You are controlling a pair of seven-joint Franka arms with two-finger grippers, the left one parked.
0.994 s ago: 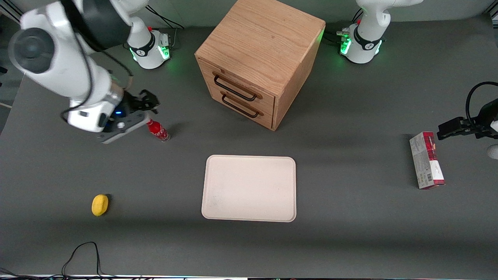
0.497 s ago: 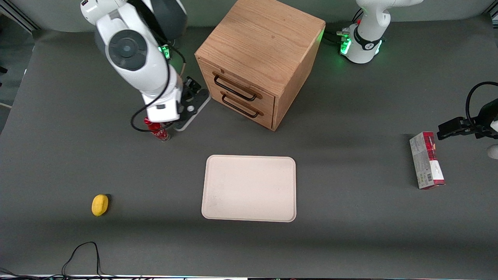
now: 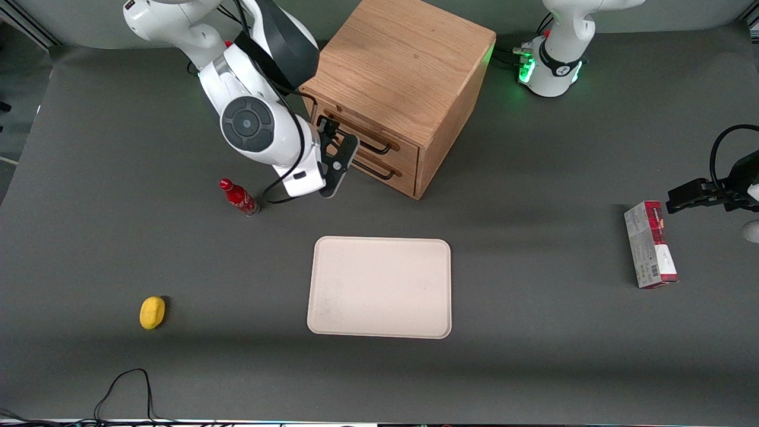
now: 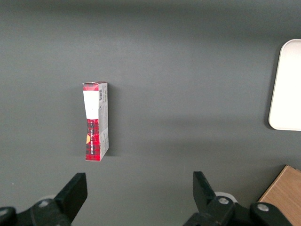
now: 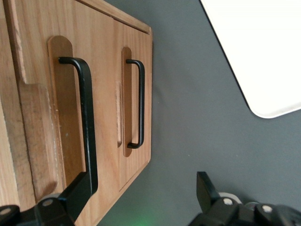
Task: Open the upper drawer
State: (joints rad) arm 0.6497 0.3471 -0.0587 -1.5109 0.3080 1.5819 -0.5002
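Gripper sits in front of the upper drawer, and I see its fingers spread apart, grasping nothing. One finger overlaps the drawer's dark handle; drawer is shut.

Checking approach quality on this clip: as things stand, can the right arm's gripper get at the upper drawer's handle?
Probably yes. The gripper hovers in front of the cabinet, jaws open, beside the upper drawer's handle. Nothing lies between them; the red bottle stands clear, nearer the front camera.

Robot lab, bench-mounted arm bases, grey mat
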